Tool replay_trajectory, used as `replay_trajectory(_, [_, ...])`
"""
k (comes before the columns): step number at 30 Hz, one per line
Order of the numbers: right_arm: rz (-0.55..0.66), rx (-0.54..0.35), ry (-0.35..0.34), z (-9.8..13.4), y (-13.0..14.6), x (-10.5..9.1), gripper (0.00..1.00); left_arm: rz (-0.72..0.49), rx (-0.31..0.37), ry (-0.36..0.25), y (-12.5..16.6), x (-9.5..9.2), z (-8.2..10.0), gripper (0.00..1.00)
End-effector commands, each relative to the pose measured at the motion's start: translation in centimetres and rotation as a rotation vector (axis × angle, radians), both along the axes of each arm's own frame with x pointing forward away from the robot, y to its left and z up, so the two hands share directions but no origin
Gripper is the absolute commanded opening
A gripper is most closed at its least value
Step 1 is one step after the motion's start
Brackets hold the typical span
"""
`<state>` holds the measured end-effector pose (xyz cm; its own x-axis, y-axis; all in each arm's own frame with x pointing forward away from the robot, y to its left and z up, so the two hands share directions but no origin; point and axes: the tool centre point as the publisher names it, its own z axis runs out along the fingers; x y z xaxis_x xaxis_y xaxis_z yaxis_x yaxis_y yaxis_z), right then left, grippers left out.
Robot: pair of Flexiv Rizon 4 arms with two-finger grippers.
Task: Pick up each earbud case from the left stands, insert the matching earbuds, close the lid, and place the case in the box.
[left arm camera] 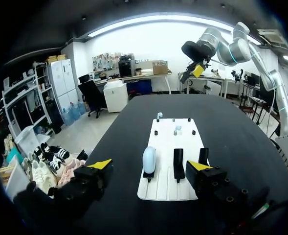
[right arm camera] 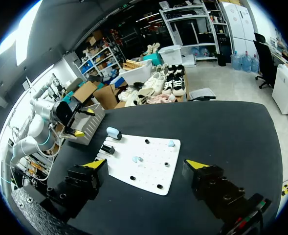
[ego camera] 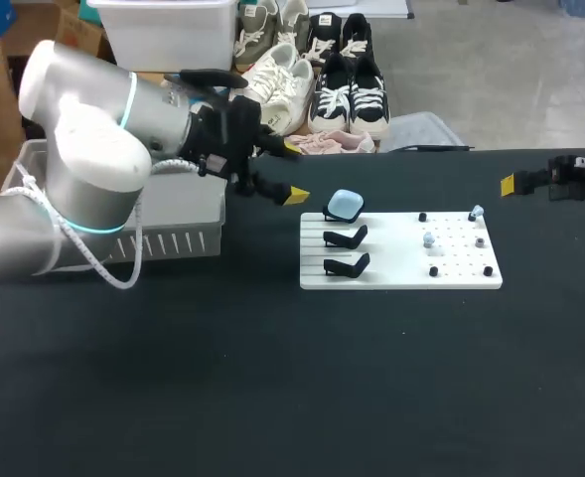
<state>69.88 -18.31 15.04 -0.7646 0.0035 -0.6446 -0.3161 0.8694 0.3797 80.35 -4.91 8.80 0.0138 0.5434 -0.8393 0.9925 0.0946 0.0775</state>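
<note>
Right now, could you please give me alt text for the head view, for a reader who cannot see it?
The left gripper hangs with its fingers open above the black table, between a grey box and a white board. Of the board's three black stands, only the farthest holds a light blue earbud case.

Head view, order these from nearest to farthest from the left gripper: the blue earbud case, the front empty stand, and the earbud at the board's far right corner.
1. Blue earbud case, rear left of the board, just right of the left gripper.
2. Front empty stand, board's left side.
3. Corner earbud, board's far right.
</note>
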Motion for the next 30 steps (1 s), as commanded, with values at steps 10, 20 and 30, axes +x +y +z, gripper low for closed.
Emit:
replay_trajectory(10, [0.005, 0.003, 0.001, 0.0, -0.1, 0.1, 1.0, -0.001, 0.025, 0.049, -2.9, 0.3, -3.0, 1.0])
replay_trajectory(20, [0.005, 0.003, 0.001, 0.0, -0.1, 0.1, 1.0, 0.001, 0.031, 0.084, -4.7, 1.1, -4.8, 1.0])
replay_trajectory(30, [0.005, 0.003, 0.001, 0.0, -0.1, 0.1, 1.0, 0.025, 0.031, 0.126, -5.2, 1.3, -6.2, 1.0])
